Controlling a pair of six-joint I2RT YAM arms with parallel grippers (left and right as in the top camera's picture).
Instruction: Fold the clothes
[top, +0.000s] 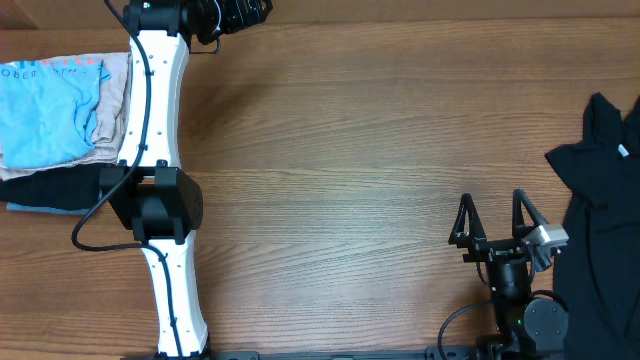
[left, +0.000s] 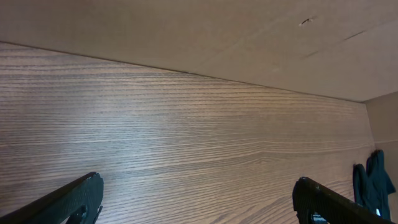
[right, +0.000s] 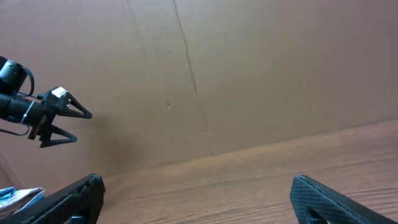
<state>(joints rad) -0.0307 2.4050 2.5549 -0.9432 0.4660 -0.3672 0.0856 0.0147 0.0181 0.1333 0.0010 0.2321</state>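
blue t-shirt (top: 45, 110) lies bunched on beige garment (top: 117, 95), upper left of frame. left gripper (left: 198, 186) jaws wide apart, holding nothing; right gripper (top: 492, 208) also apart, lower right. i reckon left arm (top: 160, 100), just beside pile, could drag shirt if swung.

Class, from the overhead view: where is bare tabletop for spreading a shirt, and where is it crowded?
Free: the middle of the table, between the left arm and the black garment at right, beyond the right tool. Crowded: the far-left corner, where the light blue T-shirt tops a beige garment.
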